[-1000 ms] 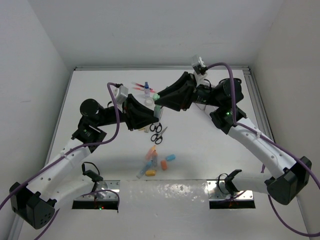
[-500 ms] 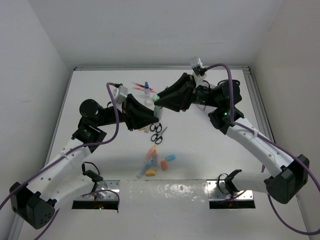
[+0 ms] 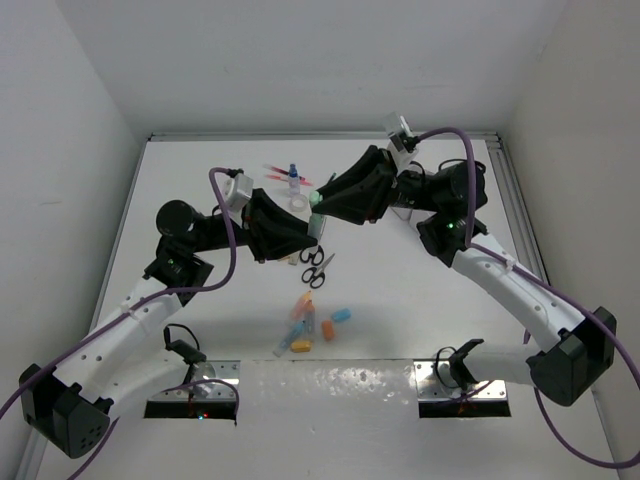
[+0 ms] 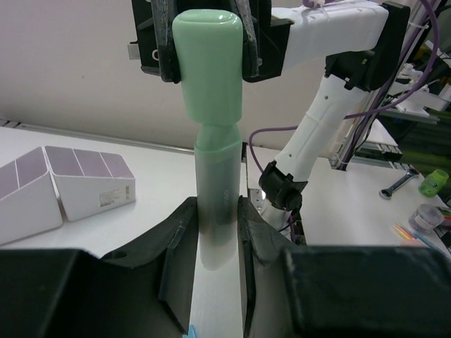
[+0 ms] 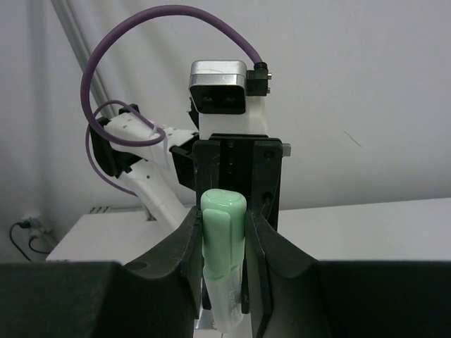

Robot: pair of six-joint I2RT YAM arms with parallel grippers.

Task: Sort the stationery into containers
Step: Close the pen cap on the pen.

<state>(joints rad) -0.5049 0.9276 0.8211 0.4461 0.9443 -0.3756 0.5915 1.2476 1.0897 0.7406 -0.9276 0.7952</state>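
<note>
Far from table [image 3: 400,300] edges, both jaws grip one marker [image 4: 208,63].

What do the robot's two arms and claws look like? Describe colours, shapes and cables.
Both the left arm and right arm have white links and black joint housings. The left claw and right claw are black, with two wedge-shaped fingers. A purple cable loops along each arm to a silver camera box at the wrist.

You see two arms with white link shells, the left arm [image 3: 110,335] and the right arm [image 3: 520,292], each with black joint housings [image 3: 178,215] and black fingers [image 4: 180,253]. A purple cable [image 5: 173,10] loops along each one. The left wrist carries a silver-faced camera box [image 5: 218,86] with two lenses.
</note>
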